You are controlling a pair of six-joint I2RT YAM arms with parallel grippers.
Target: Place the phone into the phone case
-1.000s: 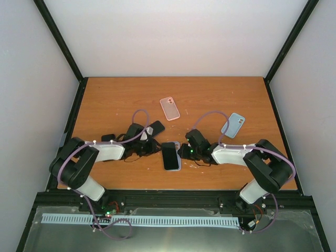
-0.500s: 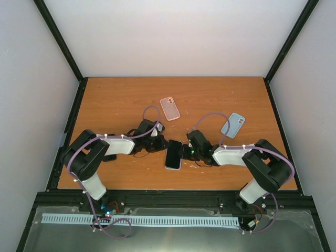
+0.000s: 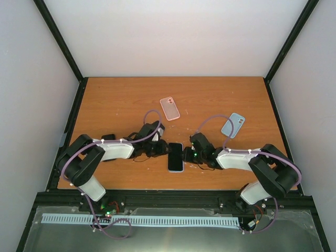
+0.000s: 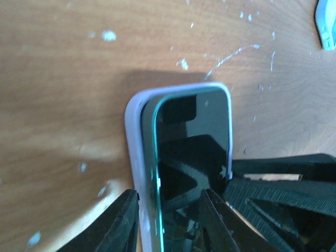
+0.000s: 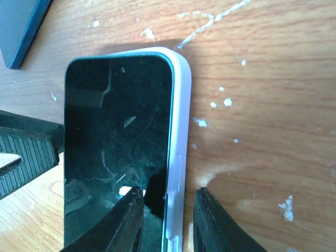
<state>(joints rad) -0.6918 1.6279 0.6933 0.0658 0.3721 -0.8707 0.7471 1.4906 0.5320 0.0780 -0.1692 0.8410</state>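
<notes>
Top external, lower centre: phone lay part-seated in phone case on surface. Left jaws, right jaws stood part-spread, straddling opposite long edges. Seating step; next, likely press raised edge flush.

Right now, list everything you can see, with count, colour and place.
table: one, orange-brown wood, under everything
phone: one, black screen, near centre, lying in the pale case
pale case: one, whitish, around the phone
pink case: one, pink, behind centre, alone
light blue case: one, light blue, right side of the table
dark flat thing: one, black, close to the left gripper, partly hidden
small black thing: one, black, left side, unclear what
left gripper: one, black, open, fingers straddling the phone's left edge
right gripper: one, black, open, fingers straddling its right edge
</notes>
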